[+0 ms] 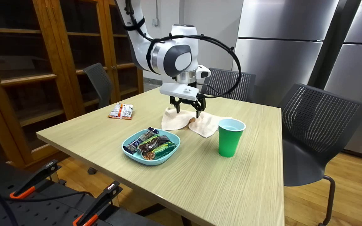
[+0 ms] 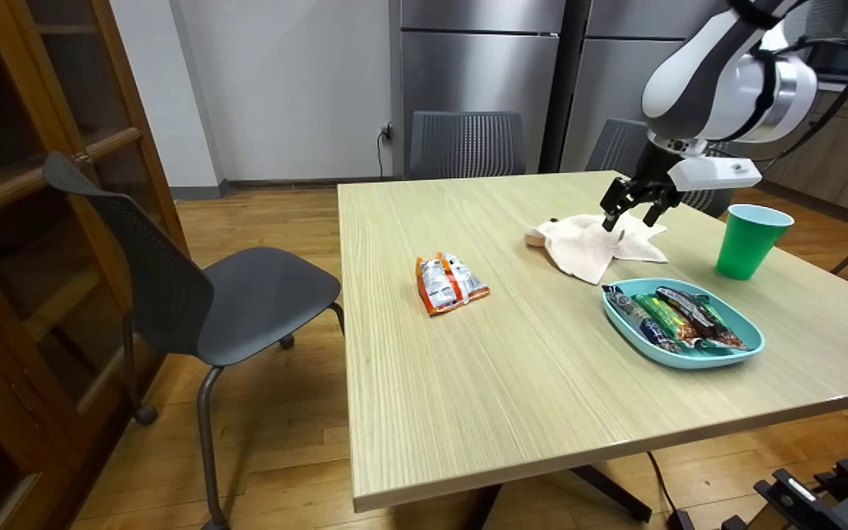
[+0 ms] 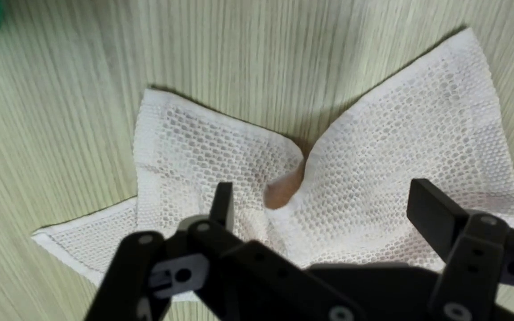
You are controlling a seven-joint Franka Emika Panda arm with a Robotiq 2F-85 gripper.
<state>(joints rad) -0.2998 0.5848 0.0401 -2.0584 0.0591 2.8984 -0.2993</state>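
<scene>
Pale rectangular wood-grained worktop (image 1: 256, 191) before me, mid-frame to bottom edge in an exterior view, rumpled cream waffle-weave cloth (image 1: 172, 122) at centre, black jaws wide apart over it, glass-fronted brown wooden cabinets (image 1: 58, 47) upper left, tall silver metal refrigerators (image 1: 275, 72) upper right, perforated dark-grey chairs (image 1: 320, 117) alongside, honey-toned plank floor (image 1: 357, 182) lower right

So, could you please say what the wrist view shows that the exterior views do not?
Only the wrist view shows the cloth close enough to tell the holes in its weave.
Only the exterior views show the plate, its bars, the snack bag and the chairs.
Both show the table, the open gripper over the cloth, and at least part of the cup.
</scene>
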